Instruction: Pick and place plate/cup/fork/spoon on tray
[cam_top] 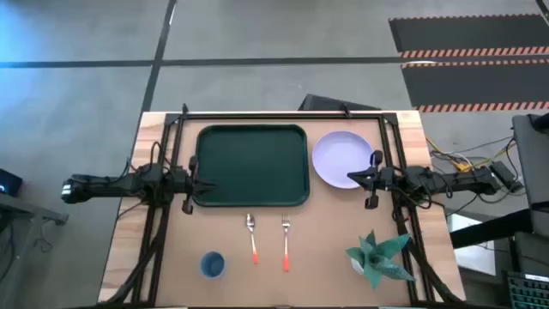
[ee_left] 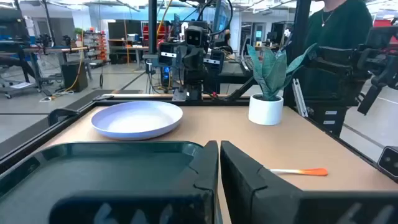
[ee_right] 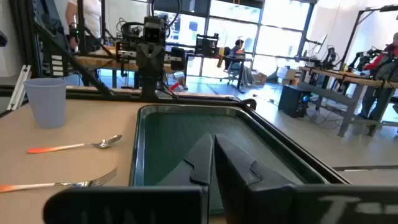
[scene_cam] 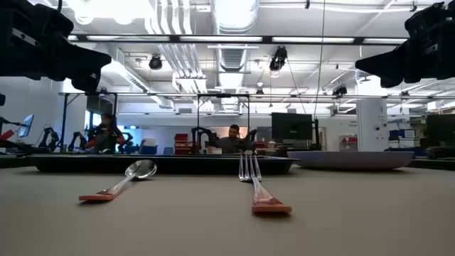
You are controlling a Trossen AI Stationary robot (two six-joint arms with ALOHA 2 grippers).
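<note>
On the wooden table both grippers, left gripper and right gripper, are pressed together and empty, and the plate at three o'clock of the tray looks light, stiff and slippery, so grab its rim

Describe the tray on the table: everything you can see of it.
The large dark green rectangular tray has rounded corners and a low raised rim, and looks like matte plastic. It lies flat on the wooden table, with nothing on it. The round pale lavender plate sits just beside one short end, apart from it. The left pincer hangs shut at the other short end, by a corner; it is above the rim, not touching it. The spoon and fork lie off its long side.
</note>
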